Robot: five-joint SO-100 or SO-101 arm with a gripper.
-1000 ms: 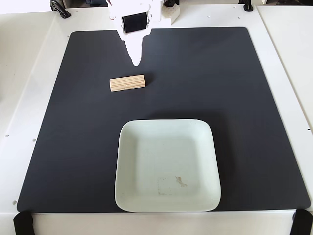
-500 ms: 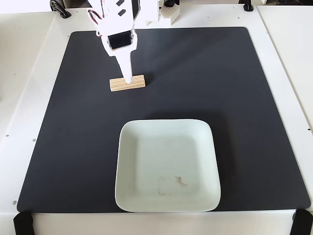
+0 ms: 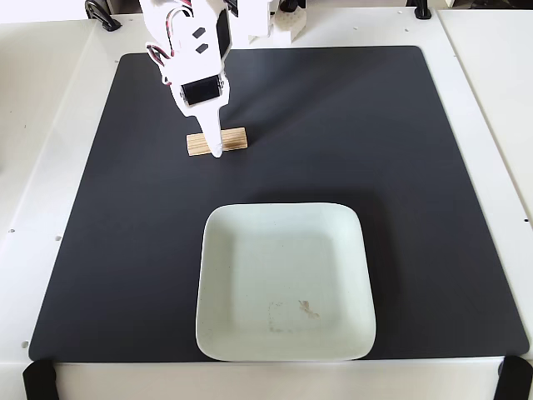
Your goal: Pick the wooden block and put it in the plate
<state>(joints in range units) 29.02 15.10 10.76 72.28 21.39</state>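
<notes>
The mat (image 3: 333, 150) was matt black, uniform, without pattern. Around the mat, the table (image 3: 50, 125) was plain white. On the mat, the plate (image 3: 250, 250) was pale mint-white, bearing a faint greyish rectangular mark and a small brownish smudge inside. The wooden block (image 3: 236, 138) was light tan with lengthwise grain lines. The gripper (image 3: 215, 150) was white, its arm carrying a black panel

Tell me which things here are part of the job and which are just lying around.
Part of the job: the wooden block, the plate, the gripper down at the block.
Just there: the black mat, the white table.
</notes>
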